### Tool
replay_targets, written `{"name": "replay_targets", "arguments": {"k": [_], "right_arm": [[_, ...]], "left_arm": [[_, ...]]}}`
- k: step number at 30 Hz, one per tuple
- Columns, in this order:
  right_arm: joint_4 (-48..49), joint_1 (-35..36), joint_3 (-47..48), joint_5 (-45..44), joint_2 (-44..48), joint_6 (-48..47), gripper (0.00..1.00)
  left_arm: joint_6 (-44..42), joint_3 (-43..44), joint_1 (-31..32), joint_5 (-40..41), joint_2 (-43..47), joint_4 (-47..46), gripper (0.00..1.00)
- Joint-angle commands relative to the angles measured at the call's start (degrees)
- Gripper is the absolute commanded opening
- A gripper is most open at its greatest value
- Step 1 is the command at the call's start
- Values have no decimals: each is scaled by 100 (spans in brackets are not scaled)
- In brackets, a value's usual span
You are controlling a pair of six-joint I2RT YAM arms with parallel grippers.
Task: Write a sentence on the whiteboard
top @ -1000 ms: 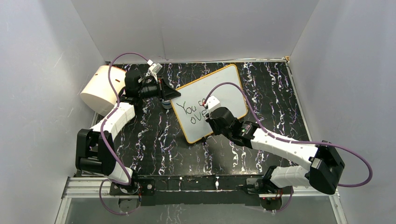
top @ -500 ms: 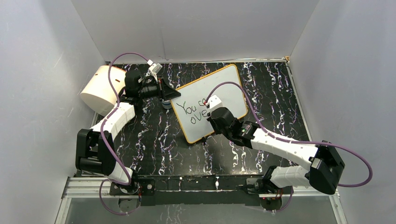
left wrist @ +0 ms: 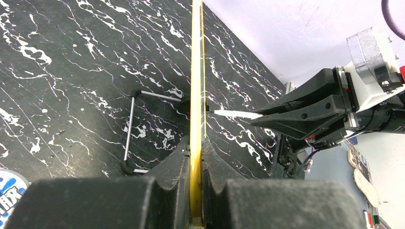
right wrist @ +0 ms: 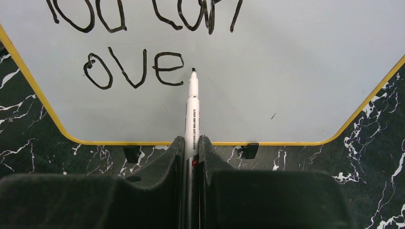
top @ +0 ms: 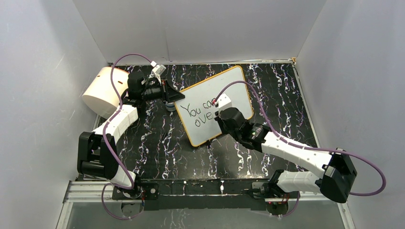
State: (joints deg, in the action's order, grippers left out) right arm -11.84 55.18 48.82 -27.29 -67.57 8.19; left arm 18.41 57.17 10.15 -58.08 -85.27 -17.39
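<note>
A black table (top: 157,138) veined with white sits inside plain white walls (top: 200,28). A cream cylinder (top: 102,90) lies on its side at the far left corner, behind the left arm; what it holds, if anything, cannot be seen.

The whiteboard (top: 236,88) stands on its long edge between the two hands, its written face turned toward the right hand. The left hand (left wrist: 196,143) is clamped shut on the board's yellow rim, one finger on each face, at the end nearest that arm. Just beyond this hand, on the back side of the board, a thin wire stand (left wrist: 130,133) rests on the table.

The right hand (right wrist: 192,145) is closed tightly on a white marker (right wrist: 193,109), which points straight out from between its fingers at the board. The black tip sits just right of the last letter written, and from the left wrist view it appears to touch the surface. The sentence (right wrist: 136,71), straight ahead of this hand, reads "You can" on the upper line and "ove" below it. Two black clip feet (right wrist: 249,150) sit on the board's lower rim, one to either side of the right hand.
</note>
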Motion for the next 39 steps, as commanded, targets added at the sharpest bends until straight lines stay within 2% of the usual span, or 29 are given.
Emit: {"name": "replay_targets", "arguments": {"k": [1, 19, 30, 39], "right_arm": [[364, -62, 49, -96, 64, -93, 0], [692, -169, 154, 167, -283, -155, 0], [-59, -195, 144, 302, -362, 146, 0], [-289, -200, -20, 379, -279, 292, 0]], "left_arm": [[-273, -127, 197, -122, -139, 675, 0], [-268, -125, 198, -132, -121, 684, 0], [-276, -118, 198, -124, -121, 683, 0], [-277, -125, 198, -133, -126, 692, 0]]}}
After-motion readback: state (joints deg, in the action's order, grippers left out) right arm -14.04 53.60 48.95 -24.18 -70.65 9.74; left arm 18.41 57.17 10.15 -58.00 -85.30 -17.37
